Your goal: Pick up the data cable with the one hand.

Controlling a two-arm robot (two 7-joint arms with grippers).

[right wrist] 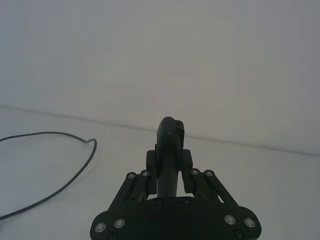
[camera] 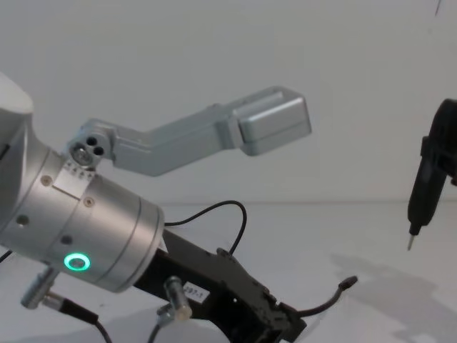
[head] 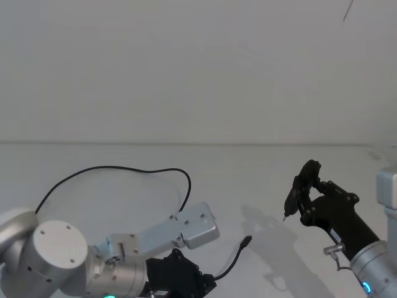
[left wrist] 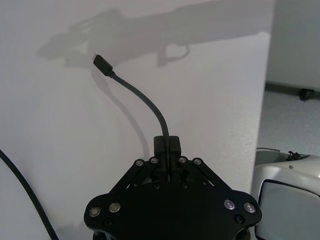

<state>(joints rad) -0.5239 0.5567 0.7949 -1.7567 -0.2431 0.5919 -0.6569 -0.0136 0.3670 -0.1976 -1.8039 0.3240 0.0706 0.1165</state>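
Note:
The data cable (head: 111, 167) is a thin black cord looping over the white table at the left. Its short end curves up to a small plug (head: 246, 239), which stands clear of the surface. My left gripper (head: 208, 282), low at the front, is shut on the data cable a short way behind the plug. The left wrist view shows the fingers (left wrist: 172, 145) pinching the data cable (left wrist: 145, 102), with the plug (left wrist: 102, 64) beyond them. In the chest view the left gripper (camera: 293, 323) sits low and the plug (camera: 348, 283) is to its right. My right gripper (head: 308, 191) hovers at the right, shut on a black pen-like tool (head: 296, 189).
The silver camera housing (head: 195, 226) on my left wrist juts out over the table. The table's (head: 248, 180) far edge meets a plain wall. In the left wrist view the table's side edge (left wrist: 264, 100) drops to the floor. The pen-like tool's metal tip (camera: 410, 243) points down.

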